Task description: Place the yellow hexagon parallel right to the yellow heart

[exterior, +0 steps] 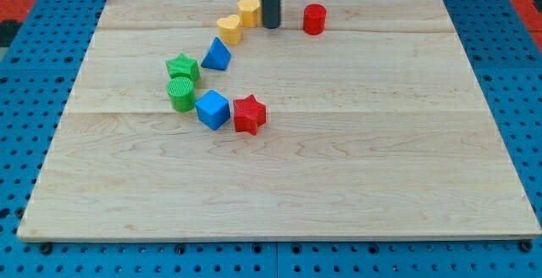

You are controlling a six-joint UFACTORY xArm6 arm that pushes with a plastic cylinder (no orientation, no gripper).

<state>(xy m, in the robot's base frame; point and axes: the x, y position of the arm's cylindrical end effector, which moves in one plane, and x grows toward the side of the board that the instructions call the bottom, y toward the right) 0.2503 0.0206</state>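
Tip (271, 26): bare rod end, no jaws – just right of yellow hexagon (249, 11)
Yellow heart (229, 29): lower left, touching hexagon
Writing: none legible

Robotics lab bench, wooden board (339, 168) on blue pegboard table (25, 66), toy blocks
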